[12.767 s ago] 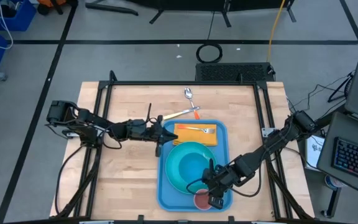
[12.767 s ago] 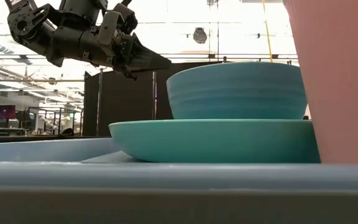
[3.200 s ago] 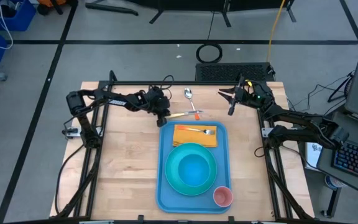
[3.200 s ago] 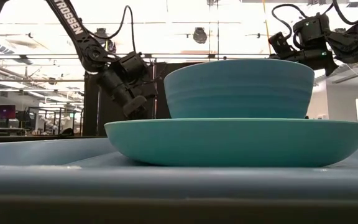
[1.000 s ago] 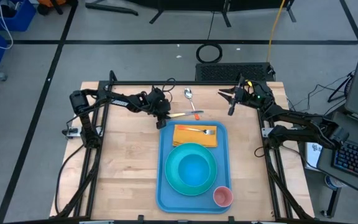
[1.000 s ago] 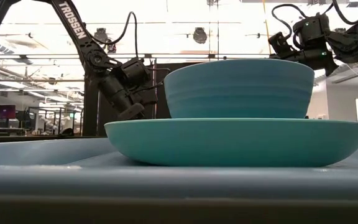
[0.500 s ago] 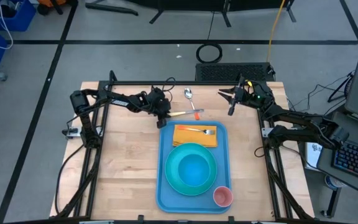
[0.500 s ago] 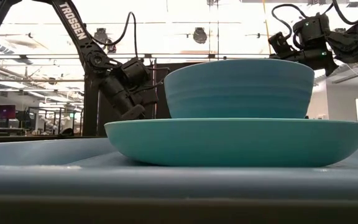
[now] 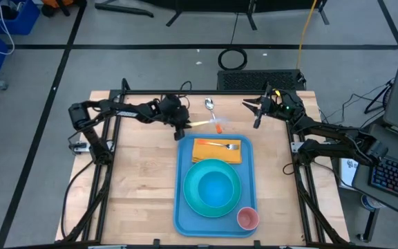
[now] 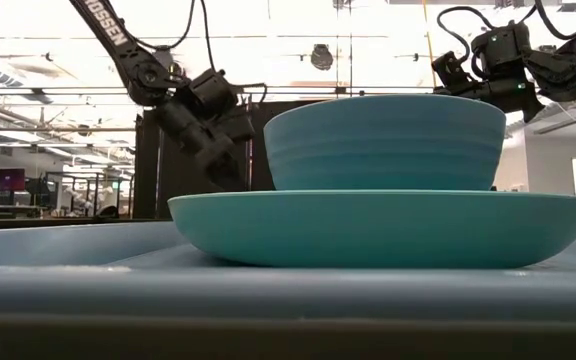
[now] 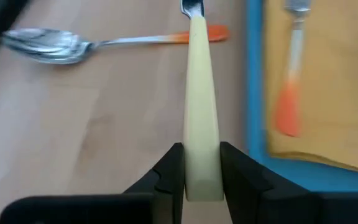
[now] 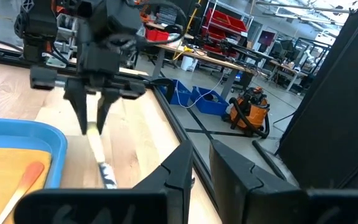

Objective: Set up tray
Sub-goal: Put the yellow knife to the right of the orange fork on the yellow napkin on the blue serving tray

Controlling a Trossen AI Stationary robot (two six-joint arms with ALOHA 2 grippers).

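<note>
1. Left end effector (image 9: 179, 124) over the far part of the desk (image 9: 137, 173), just off the tray's far-left corner, clamped on the cream handle of a knife (image 11: 201, 118); knife lifted clear of the wood, blade end reaching toward the orange-tipped spoon (image 11: 73, 45)
2. Spoon flat on the desk beyond the tray, bowl (image 9: 209, 104) pointing away, orange handle tip close to the knife's blade
3. Light-blue tray (image 9: 183, 207) at the middle of the desk, long side running near to far
4. On the tray's far end, a yellow napkin (image 9: 206, 152) with an orange-handled fork (image 9: 223, 144) lying across it
5. At the tray's middle, a turquoise plate (image 9: 192, 197) carrying a turquoise bowl (image 9: 216, 185); bowl seated squarely on the plate in the low view
6. At the tray's near-right corner, a pink cup (image 9: 247, 218), upright, just beside the plate
7. Right end effector (image 9: 256, 119) hanging above the desk's far-right corner, well apart from the tray, fingers (image 12: 179, 171) nearly together with only a narrow gap, gripping nothing
</note>
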